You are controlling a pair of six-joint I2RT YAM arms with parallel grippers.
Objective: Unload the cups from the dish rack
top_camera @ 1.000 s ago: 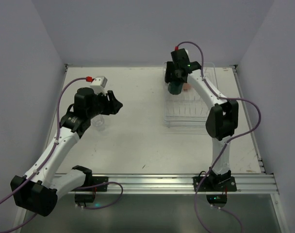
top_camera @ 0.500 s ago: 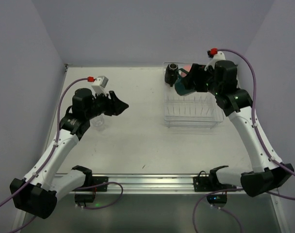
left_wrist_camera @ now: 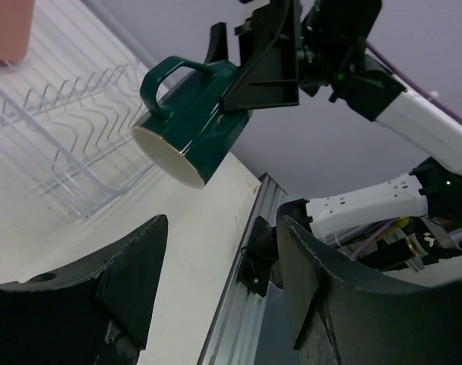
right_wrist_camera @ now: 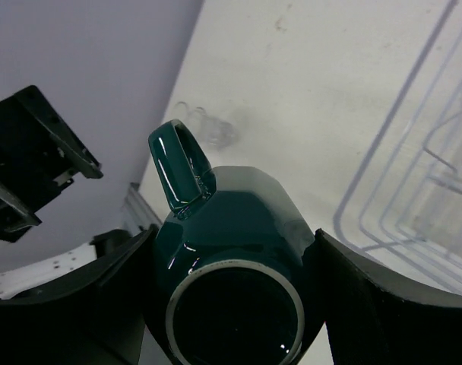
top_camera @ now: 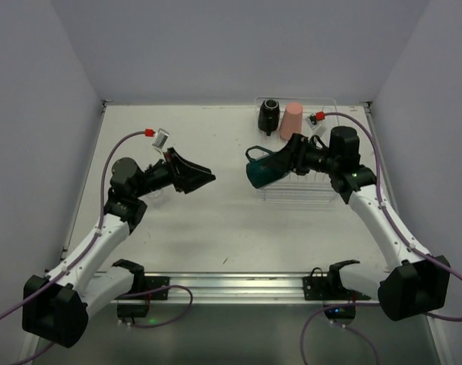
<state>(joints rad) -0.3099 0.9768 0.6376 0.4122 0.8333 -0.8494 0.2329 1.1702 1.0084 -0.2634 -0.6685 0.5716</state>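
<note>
**Teal mug in the air, off the rack's left rim**

Right tool [top_camera: 283,162] is clamped across the body of the dark teal mug [top_camera: 260,170]. The mug is tipped on its side, mouth toward 9 o'clock, handle uppermost. It hangs above the surface [top_camera: 216,220], just off the left rim of the dish rack [top_camera: 295,192]. Left tool [top_camera: 200,177] sits at 9 o'clock of the mug, near but apart, fingers part open and empty.

Judgement: looks like a pass between arms, or else a set-down on open surface.
- For a pass, the left fingers should take the wall at the open end, clear of the handle and the right fingers. Right lets go only once left has closed.
- For a set-down, turn the mug upright first.

Around: black cup [top_camera: 269,114] and salmon-pink tumbler [top_camera: 291,120] stand at the rack's 12 o'clock end, side by side. The right wrist view shows a faint see-through shape [right_wrist_camera: 208,125] on the surface beyond the mug — possibly a clear cup, cannot tell.

In the way: the rack rim just beside the mug.
</note>
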